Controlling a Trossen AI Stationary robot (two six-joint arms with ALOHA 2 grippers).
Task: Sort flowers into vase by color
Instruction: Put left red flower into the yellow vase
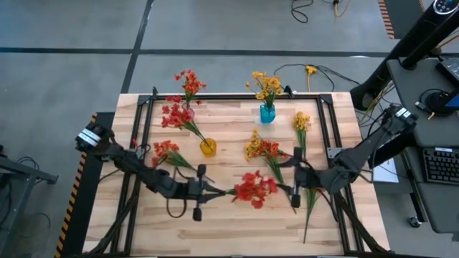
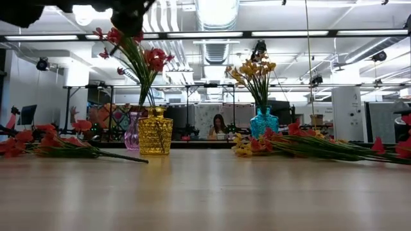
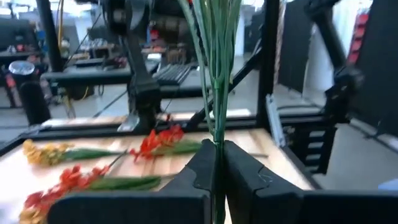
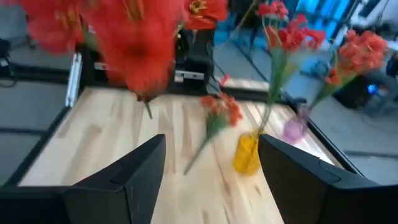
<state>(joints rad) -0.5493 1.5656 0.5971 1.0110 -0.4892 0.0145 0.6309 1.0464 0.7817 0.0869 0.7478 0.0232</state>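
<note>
My left gripper [image 1: 224, 191] is shut on a red-orange sprig [image 1: 254, 190] over the near middle of the table; its blossoms point toward the table's right. My right gripper [image 1: 293, 188] is open just right of those blossoms [image 4: 127, 37], which blur in front of its fingers without touching. The yellow vase [image 1: 207, 147] and the pink vase [image 1: 188, 109] hold red sprigs. The blue vase [image 1: 267, 113] holds yellow ones. Lying flat on the table are a red sprig [image 1: 166, 153], a yellow-and-red bunch [image 1: 262, 149] and a yellow sprig [image 1: 301, 123]. My left gripper pinches the sprig's green stems [image 3: 217, 155] between its two fingers, several thin stems bunched together. The fingers come about level from the table's left, and the stems run on straight ahead from them. The sprig is lifted clear of the table.
Black frame rails [image 1: 237, 96] run around the tabletop's edges. The three vases stand in the far half, the yellow vase [image 2: 155, 131] nearest the middle. Bare wood [image 1: 237, 229] lies along the near edge. A person sits far off in the room [image 2: 219, 125].
</note>
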